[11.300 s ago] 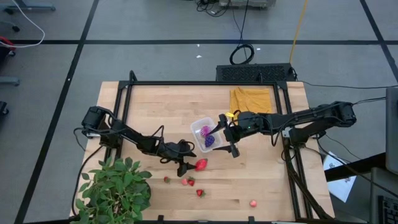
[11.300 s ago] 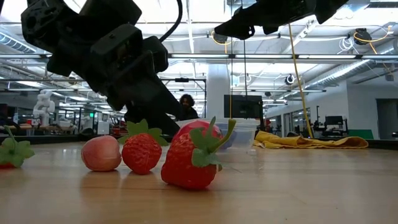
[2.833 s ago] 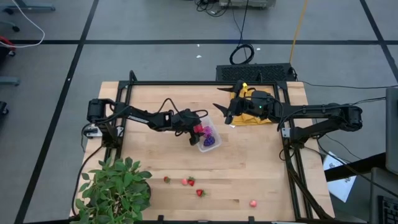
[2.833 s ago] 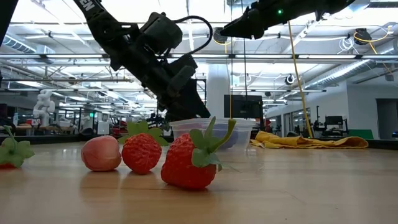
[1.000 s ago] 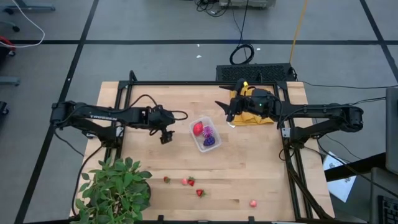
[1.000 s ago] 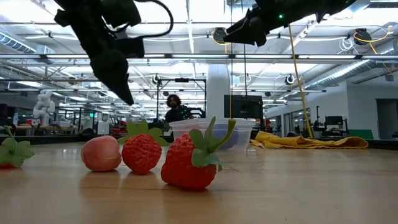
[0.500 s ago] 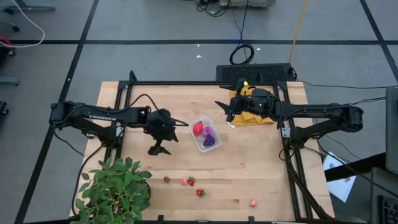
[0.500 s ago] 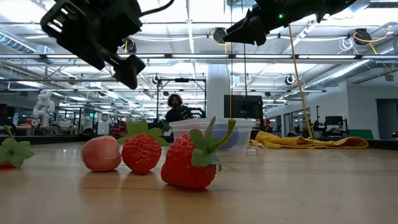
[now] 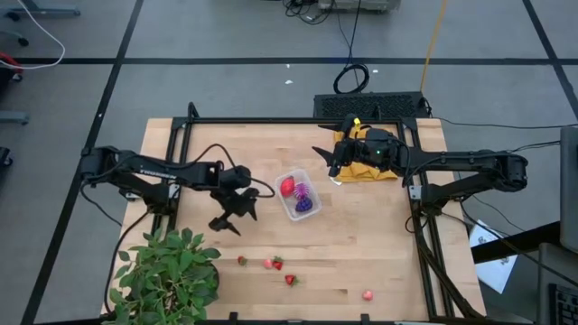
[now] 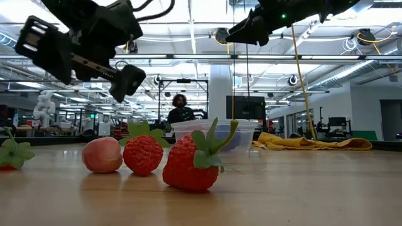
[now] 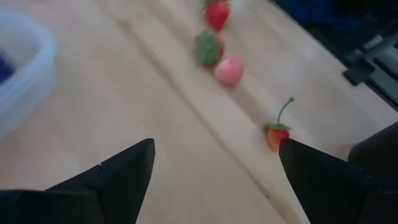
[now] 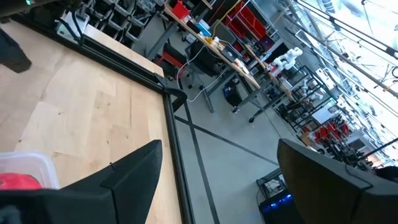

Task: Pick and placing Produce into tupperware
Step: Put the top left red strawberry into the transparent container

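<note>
Your left gripper (image 9: 230, 215) hangs released and empty above bare wood, just beside the clear tupperware (image 9: 297, 195), which holds a strawberry (image 9: 287, 187) and the purple grape bunch (image 9: 304, 204). Loose strawberries (image 9: 277, 264) lie near the table's front edge. Your right gripper (image 9: 327, 160) waits spread wide above the mustard cloth (image 9: 365, 144).
</note>
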{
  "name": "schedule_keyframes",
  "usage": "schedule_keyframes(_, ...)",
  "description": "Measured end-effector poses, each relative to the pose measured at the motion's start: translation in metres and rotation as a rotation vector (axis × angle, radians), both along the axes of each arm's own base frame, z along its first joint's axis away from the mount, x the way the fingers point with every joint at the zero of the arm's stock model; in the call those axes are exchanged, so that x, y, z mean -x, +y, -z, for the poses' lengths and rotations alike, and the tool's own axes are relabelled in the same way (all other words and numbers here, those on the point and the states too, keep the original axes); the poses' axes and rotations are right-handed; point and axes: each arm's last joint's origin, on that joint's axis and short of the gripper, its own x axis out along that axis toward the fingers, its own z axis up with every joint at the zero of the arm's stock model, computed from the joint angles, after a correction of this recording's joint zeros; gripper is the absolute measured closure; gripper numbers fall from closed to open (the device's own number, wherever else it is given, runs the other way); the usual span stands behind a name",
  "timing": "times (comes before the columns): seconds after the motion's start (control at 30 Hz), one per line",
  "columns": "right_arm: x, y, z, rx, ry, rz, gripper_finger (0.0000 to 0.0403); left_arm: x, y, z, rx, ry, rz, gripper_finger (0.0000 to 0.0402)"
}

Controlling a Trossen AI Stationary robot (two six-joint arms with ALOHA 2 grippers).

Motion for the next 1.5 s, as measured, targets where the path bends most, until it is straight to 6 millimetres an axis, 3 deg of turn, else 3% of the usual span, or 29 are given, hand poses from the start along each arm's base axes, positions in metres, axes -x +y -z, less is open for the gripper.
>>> schedule_keyframes(0.33,0.000,0.000,0.000,0.000,-0.001,0.000,0.0096,0.008,-0.018,0.015,0.006,-0.107,0.243,0.0050)
schedule_keyframes(0.8,-0.001,0.000,-0.006,0.012,-0.062,0.000,0.0096,0.018,-0.026,0.036,0.045,-0.252,0.286,0.0050)
schedule_keyframes(1.07,-0.001,0.000,-0.006,0.007,-0.064,0.001,0.0096,0.011,-0.041,0.047,0.074,-0.254,0.329,0.0050)
schedule_keyframes(1.5,-0.001,0.000,-0.008,-0.024,-0.104,0.004,0.0096,-0.003,-0.037,0.079,0.128,-0.240,0.355,0.0050)
